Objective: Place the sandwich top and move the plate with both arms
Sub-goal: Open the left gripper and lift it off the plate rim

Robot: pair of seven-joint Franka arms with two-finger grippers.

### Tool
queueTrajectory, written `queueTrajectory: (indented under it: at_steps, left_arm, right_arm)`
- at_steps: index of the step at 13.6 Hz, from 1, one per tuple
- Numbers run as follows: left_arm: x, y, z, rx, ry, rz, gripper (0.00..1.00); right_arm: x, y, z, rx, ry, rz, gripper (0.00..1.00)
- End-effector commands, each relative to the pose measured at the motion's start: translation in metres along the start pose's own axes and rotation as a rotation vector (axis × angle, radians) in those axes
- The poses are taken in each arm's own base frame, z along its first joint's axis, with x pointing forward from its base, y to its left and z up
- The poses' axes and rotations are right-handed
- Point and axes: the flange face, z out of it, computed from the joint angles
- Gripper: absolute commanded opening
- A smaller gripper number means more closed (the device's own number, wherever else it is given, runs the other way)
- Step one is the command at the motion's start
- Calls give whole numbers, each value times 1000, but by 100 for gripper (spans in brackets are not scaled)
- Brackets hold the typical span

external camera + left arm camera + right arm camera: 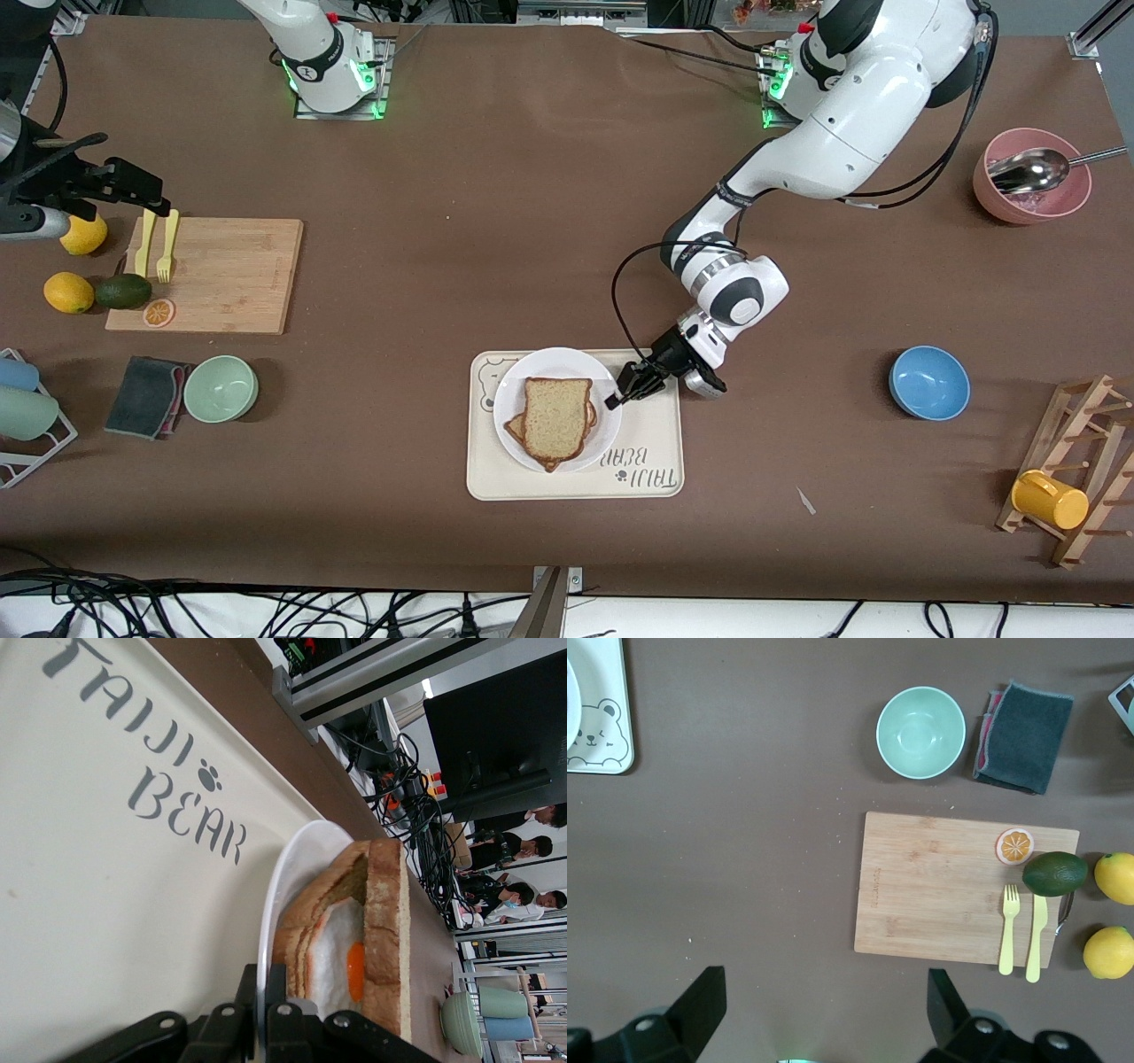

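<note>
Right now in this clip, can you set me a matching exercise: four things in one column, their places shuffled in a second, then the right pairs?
Things:
1. bread slice
2. plate
3. left gripper
4. fork and knife

Places:
A. on the cutting board
B. on the bear-print tray
C. on top of the egg sandwich
D. at the plate's rim, fingers either side of it

Pairs: 1-C, 2-B, 3-D, 4-A

The right gripper waits open, over bare table near the cutting board.
</note>
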Motion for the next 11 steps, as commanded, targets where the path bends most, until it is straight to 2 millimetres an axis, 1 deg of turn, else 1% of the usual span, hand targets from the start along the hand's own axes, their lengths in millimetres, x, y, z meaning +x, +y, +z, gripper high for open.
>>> queueTrajectory:
  at_steps: [1,3,4,5,7,9,11]
  left_arm:
    - [11,4,1,0,33,-29,65]
    - [14,7,0,-3,36,-55,98]
    - [18,6,-2,-1,43,-61,100]
    - [25,8,-5,-1,54,-72,100]
    - [32,11,-10,8,63,-94,100]
    - [40,19,-17,36,72,-99,100]
    - [47,33,-23,52,73,-127,100]
  right_arm:
    - [-8,0,-4,11,0,10,100]
    - [-8,0,-5,11,2,10,100]
    - [-8,0,-5,11,0,11,100]
    - [-8,0,-4,11,0,11,100]
    - [-8,0,-5,11,0,11,100]
    - [-8,0,-5,11,2,11,100]
    - [-8,0,-4,11,0,10,100]
